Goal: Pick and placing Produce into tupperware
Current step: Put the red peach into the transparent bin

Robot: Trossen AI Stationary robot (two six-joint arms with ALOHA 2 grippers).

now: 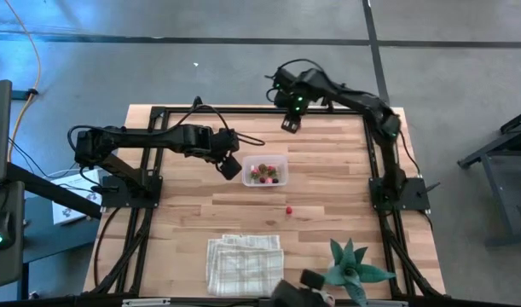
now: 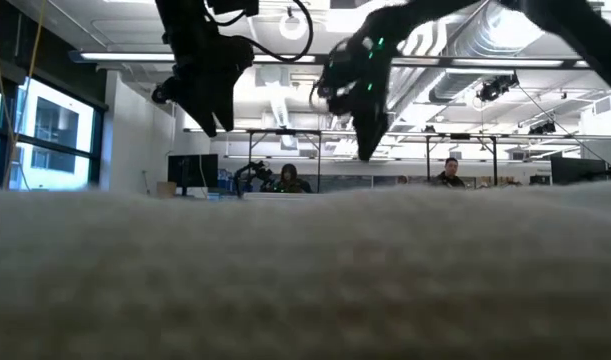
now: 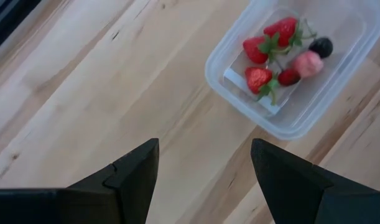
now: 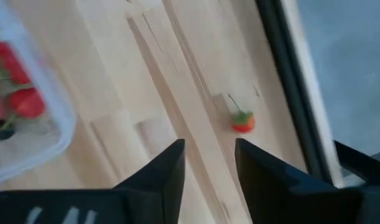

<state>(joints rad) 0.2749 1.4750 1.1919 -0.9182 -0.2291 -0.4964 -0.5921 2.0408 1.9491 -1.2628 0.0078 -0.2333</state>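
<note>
The clear tupperware [image 1: 266,170] stands flat on the wooden table. Inside it lie several pieces of produce [image 3: 270,53]: red strawberries, a pink piece and a dark berry. One more red piece lies alone on the bare wood on the container's near side, and another, with a green stem, shows in the right wrist view [image 4: 242,122]. My left gripper [image 1: 230,165] hovers open just left of the container, its fingers [image 3: 137,171] above bare wood. My right gripper [image 1: 290,122] hangs open over the table's far edge, beyond the container [image 4: 25,124].
A folded white-and-grey checked cloth [image 1: 244,263] lies near the table's near edge and fills the low view's foreground [image 2: 305,270]. A green spiky plant [image 1: 356,268] stands at the near right corner. A black frame [image 1: 375,162] borders the table. People sit in the room behind.
</note>
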